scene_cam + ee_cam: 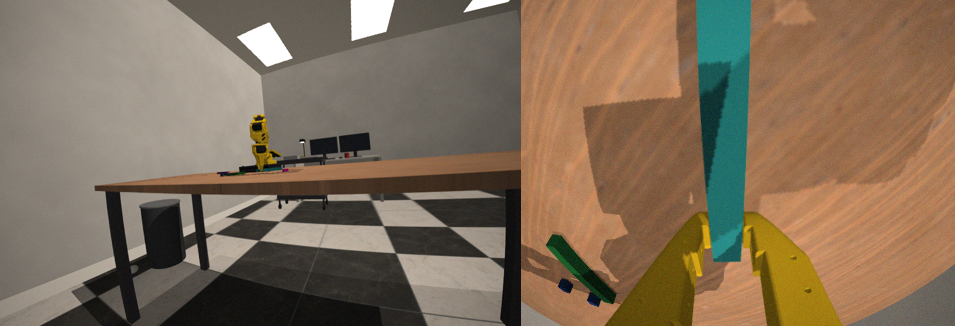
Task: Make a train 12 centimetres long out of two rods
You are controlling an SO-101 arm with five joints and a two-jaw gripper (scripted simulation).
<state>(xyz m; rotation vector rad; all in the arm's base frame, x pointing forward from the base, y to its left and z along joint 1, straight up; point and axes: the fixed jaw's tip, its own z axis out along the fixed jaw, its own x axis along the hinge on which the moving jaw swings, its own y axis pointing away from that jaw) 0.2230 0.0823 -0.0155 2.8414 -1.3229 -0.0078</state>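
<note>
— Where the yellow gripper [726,239] meets the turquoise rod [726,99], what do you make of the grip?

— It is clamped on the rod's near end, one yellow finger [664,299] on each side. From the wrist camera the rod runs straight away from the fingers and out past the top edge.

— Is the rod on the wooden table [345,177]?

— I cannot tell whether it touches the top. From the side, the arm [260,142] stands folded over its base, with a strip of turquoise low at its foot.

— Other rods?

— A green rod [580,268] lies flat, well off to the left of the gripper, with two small blue rods [565,286] just beside it. From the side, a magenta rod [285,169] lies near the base.
</note>
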